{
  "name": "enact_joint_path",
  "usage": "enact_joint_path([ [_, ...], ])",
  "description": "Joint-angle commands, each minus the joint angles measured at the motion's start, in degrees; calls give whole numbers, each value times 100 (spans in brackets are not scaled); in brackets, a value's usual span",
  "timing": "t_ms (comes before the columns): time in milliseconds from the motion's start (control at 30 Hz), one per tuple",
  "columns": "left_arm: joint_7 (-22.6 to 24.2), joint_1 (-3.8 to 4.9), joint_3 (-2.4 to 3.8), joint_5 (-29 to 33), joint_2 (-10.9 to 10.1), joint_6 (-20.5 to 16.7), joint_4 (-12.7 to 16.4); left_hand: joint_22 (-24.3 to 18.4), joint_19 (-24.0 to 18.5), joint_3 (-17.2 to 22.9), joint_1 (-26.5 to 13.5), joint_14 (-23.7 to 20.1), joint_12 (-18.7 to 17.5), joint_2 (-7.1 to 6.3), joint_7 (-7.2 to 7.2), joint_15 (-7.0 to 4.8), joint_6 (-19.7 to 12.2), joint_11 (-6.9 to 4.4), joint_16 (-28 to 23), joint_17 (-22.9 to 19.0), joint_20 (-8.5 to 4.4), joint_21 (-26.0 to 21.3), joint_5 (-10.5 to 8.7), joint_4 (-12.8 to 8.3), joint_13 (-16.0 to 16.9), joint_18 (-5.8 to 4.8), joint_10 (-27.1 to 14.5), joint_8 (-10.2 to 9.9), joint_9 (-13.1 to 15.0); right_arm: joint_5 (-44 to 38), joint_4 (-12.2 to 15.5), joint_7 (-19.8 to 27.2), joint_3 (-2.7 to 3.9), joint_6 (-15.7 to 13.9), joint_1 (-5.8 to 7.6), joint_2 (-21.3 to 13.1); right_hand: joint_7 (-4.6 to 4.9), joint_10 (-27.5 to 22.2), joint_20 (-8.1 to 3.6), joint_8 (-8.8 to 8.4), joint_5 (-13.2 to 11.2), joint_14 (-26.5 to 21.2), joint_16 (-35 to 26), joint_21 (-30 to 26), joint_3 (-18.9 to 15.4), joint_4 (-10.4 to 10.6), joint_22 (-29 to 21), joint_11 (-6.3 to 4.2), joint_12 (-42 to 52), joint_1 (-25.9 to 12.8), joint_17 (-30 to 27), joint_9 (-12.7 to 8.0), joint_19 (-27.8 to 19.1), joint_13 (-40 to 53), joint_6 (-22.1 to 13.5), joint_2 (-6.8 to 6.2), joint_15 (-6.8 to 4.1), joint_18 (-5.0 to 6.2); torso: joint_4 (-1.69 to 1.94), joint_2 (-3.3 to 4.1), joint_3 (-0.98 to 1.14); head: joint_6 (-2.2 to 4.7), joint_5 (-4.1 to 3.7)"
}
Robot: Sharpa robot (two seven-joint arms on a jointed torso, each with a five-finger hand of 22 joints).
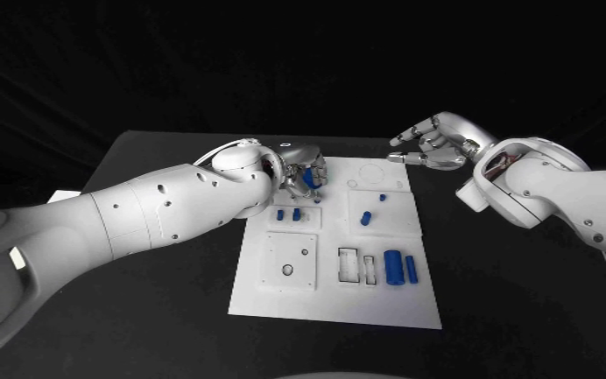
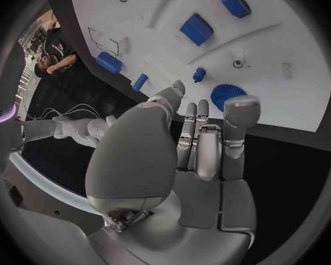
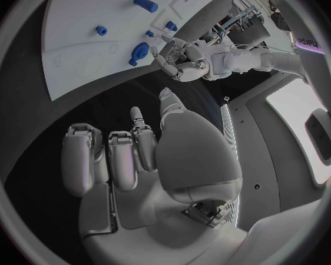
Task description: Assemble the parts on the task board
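The white task board lies mid-table. My left hand hovers over its far left part, fingers apart and holding nothing. Just past its fingertips a blue gear lies on the board; whether they touch it I cannot tell. The right wrist view shows the same gear beside that left hand. My right hand hangs over the black table beyond the board's far right corner, loosely curled and empty. Two blue cylinders lie at the board's near right.
Two small blue blocks stand on a raised left plate, and a blue piece and a small peg on the raised right plate. Rectangular slots and a plate with a hole occupy the near half. Black table surrounds the board.
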Motion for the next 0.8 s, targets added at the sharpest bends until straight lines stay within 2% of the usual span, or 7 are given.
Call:
enact_joint_path([
  [33, 112, -17, -1, -420, 74, 306, -58, 29, 85, -23, -18, 199, -53, 38, -18, -47, 61, 6, -50, -60, -4, 32, 0, -23, -49, -110, 63, -37, -30, -17, 0, 29, 0, 71, -6, 12, -14, -35, 1, 26, 33, 419, -32, -38, -34, -14, -3, 7, -9, -30, 762, 8, -18, 658, -32, 12, 6, 81, -2, 0, 0, 0, -4],
  [267, 75, -56, -8, -483, 201, 439, -193, 102, 130, 76, 32, 209, -207, 118, -21, -37, 195, 1, -70, -146, -4, 102, 3, -65, -179, -130, 240, -118, -100, -17, -1, 33, 0, 76, -9, 27, -14, -35, 1, 26, 33, 419, -32, -38, -34, -14, -3, 7, -9, -30, 762, 8, -18, 658, -32, 12, 6, 81, -8, 6, -1, -7, -9],
  [567, 59, -78, -10, -517, 275, 547, -325, 148, 148, 340, 145, 218, -402, 220, -17, -33, 359, -4, -45, -168, -1, 134, 2, -168, -319, -138, 485, -206, -172, -16, -3, 29, 0, 91, -11, 36, -15, -34, 1, 27, 36, 419, -33, -39, -35, -18, -5, 6, -7, -22, 760, 8, -18, 659, -32, 18, 5, 82, 8, -7, 3, -21, -3],
  [800, 50, -91, -10, -548, 326, 572, -404, 187, 149, 552, 137, 219, -563, 218, -19, -33, 439, -10, -26, -182, -6, 159, 6, -243, -400, -142, 616, -284, -231, -16, -4, 24, 1, 104, -12, 43, -15, -34, 1, 27, 36, 419, -33, -39, -35, -18, -5, 6, -7, -22, 760, 8, -18, 659, -32, 18, 5, 82, 3, -4, 0, -21, -10],
])
